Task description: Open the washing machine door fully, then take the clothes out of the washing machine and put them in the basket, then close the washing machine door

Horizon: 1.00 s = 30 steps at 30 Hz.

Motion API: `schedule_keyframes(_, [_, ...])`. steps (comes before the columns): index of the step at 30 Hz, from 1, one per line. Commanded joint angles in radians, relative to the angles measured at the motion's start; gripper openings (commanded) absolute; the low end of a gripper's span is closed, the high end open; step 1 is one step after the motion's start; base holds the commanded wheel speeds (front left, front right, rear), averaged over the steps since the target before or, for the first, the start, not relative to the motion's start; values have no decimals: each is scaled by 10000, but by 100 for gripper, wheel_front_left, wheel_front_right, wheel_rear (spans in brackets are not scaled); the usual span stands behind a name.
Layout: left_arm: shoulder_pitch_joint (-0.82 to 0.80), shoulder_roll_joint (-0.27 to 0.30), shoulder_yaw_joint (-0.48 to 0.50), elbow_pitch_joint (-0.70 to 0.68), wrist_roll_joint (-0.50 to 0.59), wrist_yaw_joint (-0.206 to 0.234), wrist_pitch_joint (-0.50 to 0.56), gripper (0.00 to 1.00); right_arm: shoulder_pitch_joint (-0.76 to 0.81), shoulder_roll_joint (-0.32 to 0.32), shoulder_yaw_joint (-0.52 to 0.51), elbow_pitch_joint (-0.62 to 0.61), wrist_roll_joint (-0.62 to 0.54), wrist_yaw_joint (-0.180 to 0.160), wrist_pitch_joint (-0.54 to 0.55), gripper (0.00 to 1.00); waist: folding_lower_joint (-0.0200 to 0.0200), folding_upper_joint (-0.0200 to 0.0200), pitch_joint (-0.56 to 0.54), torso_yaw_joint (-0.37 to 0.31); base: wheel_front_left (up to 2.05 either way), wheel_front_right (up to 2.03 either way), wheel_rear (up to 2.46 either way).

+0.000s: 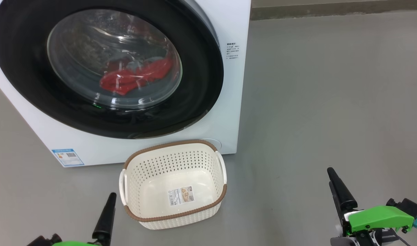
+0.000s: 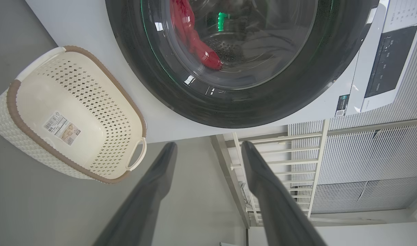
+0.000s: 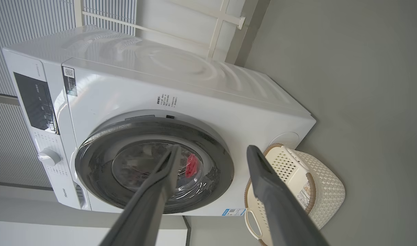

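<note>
Door ajar, red clothes visible through it; left tool and right tool gape, empty.

Labels in sight, none you can read

You have a blue label with a QR code on the lower front corner of the washing machine, small dark print beside the washing machine door, a QR sticker by the control panel, and a barcoded paper label on the bottom of the basket. All are too small to read.
</note>
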Motion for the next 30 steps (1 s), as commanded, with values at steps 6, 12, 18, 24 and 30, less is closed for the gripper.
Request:
schedule_keyframes(6, [-619,162,63,-240,1049,-22,-256,100,-726,-89,132,-98,-1085,2,-232,100,-2,0,-17,-14,0,0,0])
schedule_keyframes(12, [-764,150,96,-216,2045,-24,-435,100,-910,-85,172,-16,-2260,2,-410,100,-2,0,-39,-29,0,0,0])
schedule_keyframes(18, [-899,155,83,-231,3147,16,-611,100,-1071,-96,391,23,-3009,2,-584,100,-2,0,-51,-36,0,0,0])
schedule_keyframes(24, [-1011,130,131,-236,3850,54,-759,100,-1226,-107,586,76,-3594,2,-731,100,-2,0,-48,-55,0,0,0])
schedule_keyframes(30, [-1177,116,144,-233,4778,63,-966,100,-1447,-123,798,181,-4354,3,-937,100,-2,0,-60,-67,0,0,0])
